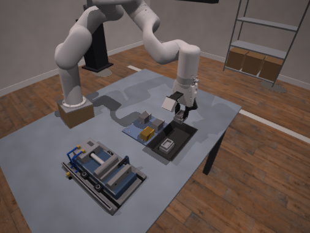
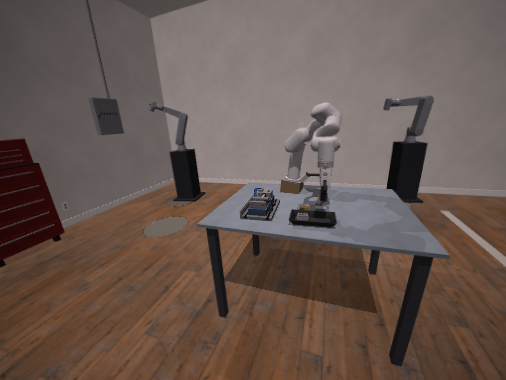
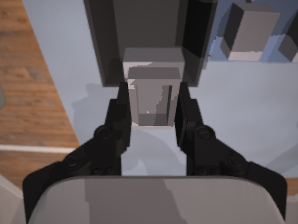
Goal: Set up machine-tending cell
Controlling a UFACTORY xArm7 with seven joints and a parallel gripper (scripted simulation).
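My gripper [image 1: 181, 117] is shut on a grey finished part [image 1: 179, 116] with a pocket and holds it just above the far end of the black outfeed tray [image 1: 172, 139]. In the wrist view the part [image 3: 151, 96] sits between the fingers, over the tray's end wall [image 3: 150, 35]. Another finished part [image 1: 166, 145] lies flat in the tray's near half. The blue infeed plate [image 1: 141, 130] carries two aluminium blanks [image 1: 144, 117] [image 1: 157, 124] and one brass blank [image 1: 147, 133]. The vise [image 1: 102, 171] stands at the front left with its opening empty.
The arm's base block [image 1: 75, 111] stands at the table's far left. The table edge lies right of the tray. A shelf with boxes [image 1: 260, 49] stands off the table at the back right. An aluminium blank [image 3: 247, 32] shows at the wrist view's upper right.
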